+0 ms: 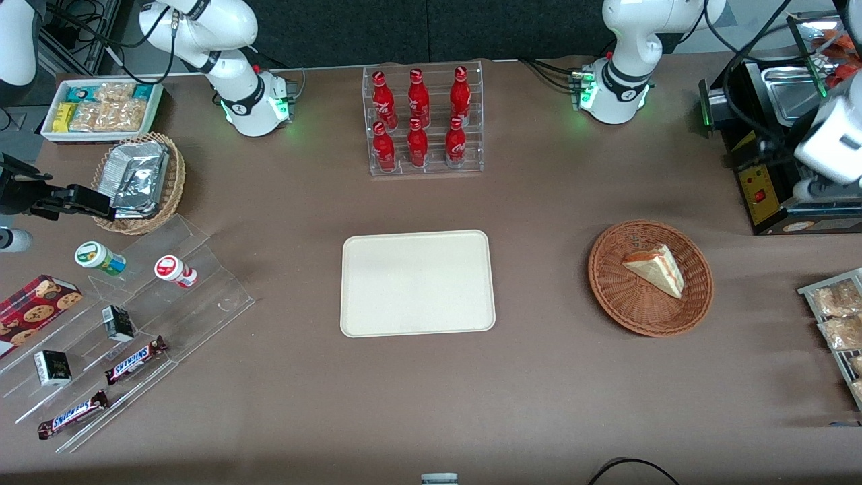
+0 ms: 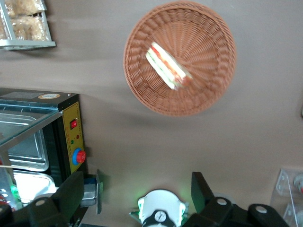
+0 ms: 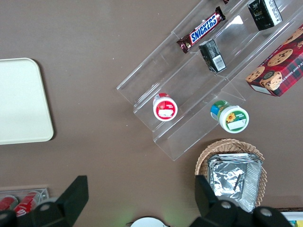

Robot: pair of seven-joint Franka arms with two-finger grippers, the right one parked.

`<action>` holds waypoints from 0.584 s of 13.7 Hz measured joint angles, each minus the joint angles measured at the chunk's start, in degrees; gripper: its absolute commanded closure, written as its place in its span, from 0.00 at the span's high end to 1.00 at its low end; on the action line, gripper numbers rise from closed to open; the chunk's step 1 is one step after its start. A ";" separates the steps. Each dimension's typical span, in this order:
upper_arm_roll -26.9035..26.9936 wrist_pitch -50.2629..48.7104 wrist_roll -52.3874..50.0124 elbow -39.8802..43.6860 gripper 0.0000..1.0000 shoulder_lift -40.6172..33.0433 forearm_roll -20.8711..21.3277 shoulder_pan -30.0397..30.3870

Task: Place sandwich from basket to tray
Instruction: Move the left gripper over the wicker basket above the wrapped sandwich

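Brown tabletop all around; the left arm's gripper (image 2: 137, 196) hangs high above it, jaws spread wide, holding nothing. Sandwich (image 1: 656, 269) lies in the reddish-brown wicker basket (image 1: 619, 296), well apart from the bare cream tray (image 1: 417, 283) mid-table.

The gripper (image 2: 139, 196) is hanging high above the table (image 1: 539, 377), fingers spread wide, near the machine (image 1: 774, 155) at the working arm's end. Nothing is standing over the basket (image 1: 619, 296), and the sandwich (image 1: 654, 269) is lying uncovered in it. Bare table is stretching between the basket and the tray (image 1: 417, 283), whose surface is lying bare. The bottle rack (image 1: 423, 121) is standing farther from the front camera than the tray, well apart. A snack rack (image 1: 835, 323) is sitting beside the basket at the table's edge.
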 measured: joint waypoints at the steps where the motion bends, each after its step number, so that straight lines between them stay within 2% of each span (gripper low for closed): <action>1: 0.83 2.18 -2.44 -1.44 1.00 0.70 0.12 0.02; 8: 4.87 21.91 -18.88 -18.13 1.00 -0.45 -0.04 0.12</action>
